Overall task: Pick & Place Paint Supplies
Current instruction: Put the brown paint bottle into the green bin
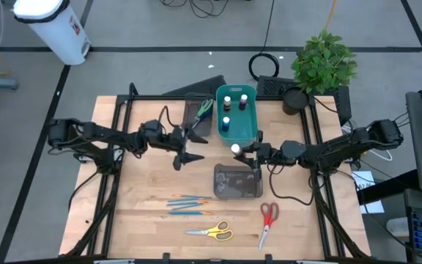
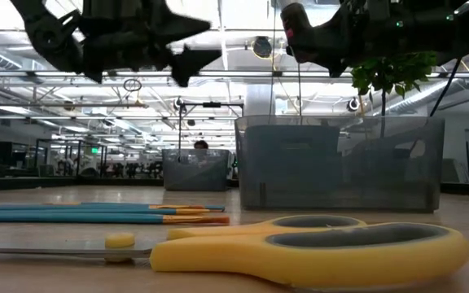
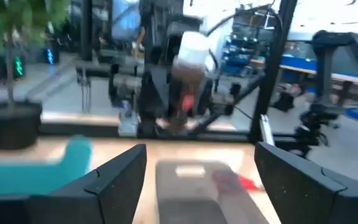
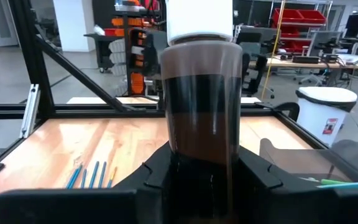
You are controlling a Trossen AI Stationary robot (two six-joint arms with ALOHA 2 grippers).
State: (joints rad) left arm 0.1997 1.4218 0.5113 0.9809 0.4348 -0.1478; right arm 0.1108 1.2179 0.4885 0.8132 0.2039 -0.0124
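Three paint bottles (image 1: 233,110) sit binned; right end effector (image 1: 242,150) clamps a white-capped bottle (image 1: 235,149); left end effector (image 1: 185,150) apart; brushes (image 1: 189,204), scissors (image 1: 212,232) remain.

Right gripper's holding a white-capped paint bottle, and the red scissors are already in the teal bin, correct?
Not quite. The right gripper does hold the white-capped paint bottle, but the red scissors lie on the table, near its front edge, not in the teal bin. The high view shows it.

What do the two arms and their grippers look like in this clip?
Both the left arm and right arm are black, jointed, with thin black cables alongside. The left gripper and right gripper have dark, flat, tapering fingers. No markings are legible.
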